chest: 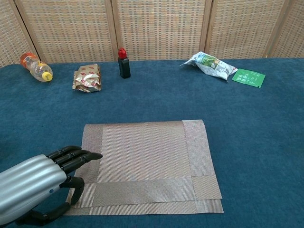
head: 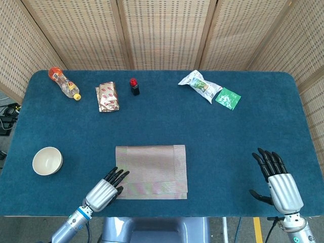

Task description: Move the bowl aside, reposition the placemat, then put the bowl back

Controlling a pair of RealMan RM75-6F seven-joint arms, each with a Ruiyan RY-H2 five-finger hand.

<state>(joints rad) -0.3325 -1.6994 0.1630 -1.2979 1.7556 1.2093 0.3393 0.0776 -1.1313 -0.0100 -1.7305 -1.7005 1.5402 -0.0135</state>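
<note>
Fingers of the left hand are reaching over the lower left corner of the placemat, with the thumb curling under that corner's edge in the chest view; whether the corner is actually being pinched, I cannot tell. Over at the lower right of the head view, the right hand is hovering above the blue worktop with its fingers spread and grasping nothing, well apart from the placemat.

That placemat is lying flat near the bottom centre of the frame, its near edge doubled so that a second layer is showing along the bottom in the chest view. At the left edge of the head view, well apart from the placemat, the bowl is sitting upright on the worktop.

Along the upper part of the frame, other things are lying in a loose row: a plastic bottle on its side at upper left, a foil snack packet beside it, a small dark bottle with a red cap standing upright, a crumpled white-and-green bag right of centre, and a flat green packet just beside the bag.
</note>
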